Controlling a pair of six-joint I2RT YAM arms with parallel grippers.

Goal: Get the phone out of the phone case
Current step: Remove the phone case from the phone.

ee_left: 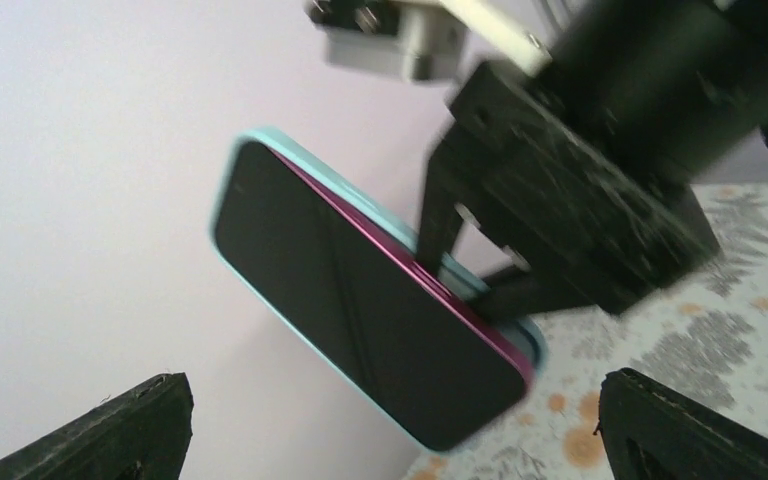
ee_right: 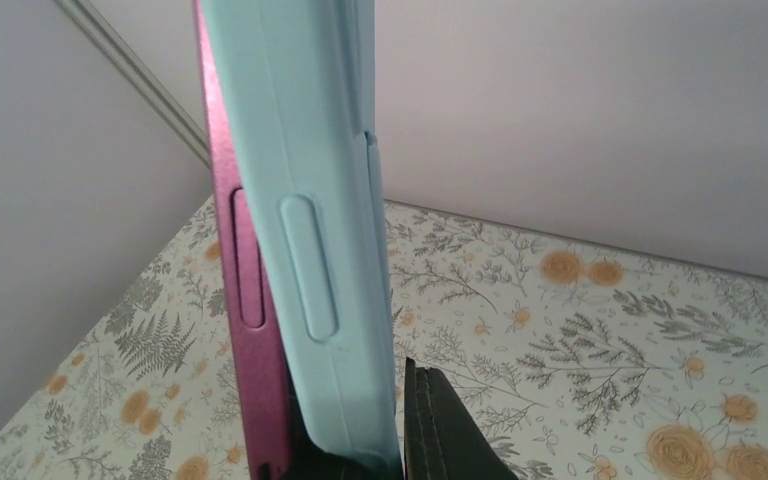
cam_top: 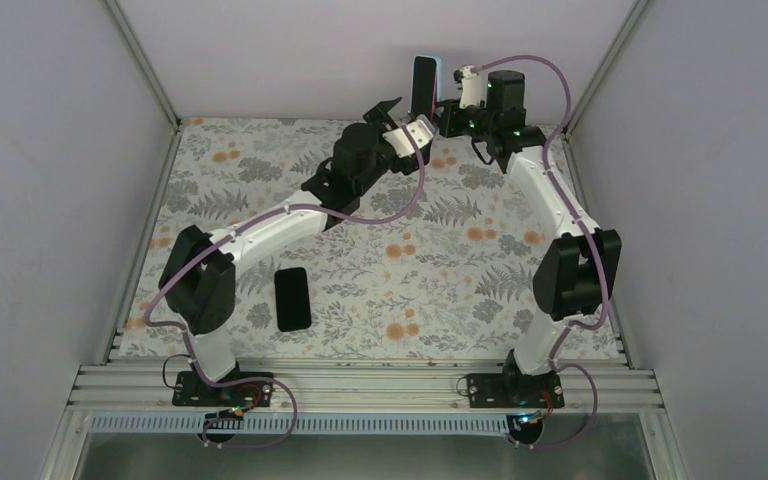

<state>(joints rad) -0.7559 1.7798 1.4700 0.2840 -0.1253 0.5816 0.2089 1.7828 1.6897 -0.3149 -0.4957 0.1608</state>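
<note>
Peeling comes next. The right gripper (ee_right: pixel 360 460) is clamped on the lower end of the teal phone case (ee_right: pixel 310 200) and holds it upright. The magenta phone (ee_right: pixel 235 250) stands proud of the case along one long edge. The left gripper (ee_left: pixel 395 420) is spread wide, with the phone ahead of and between its fingers, untouched. It should probably close on the freed phone edge only, clear of the case lip, then draw it straight away.
</note>
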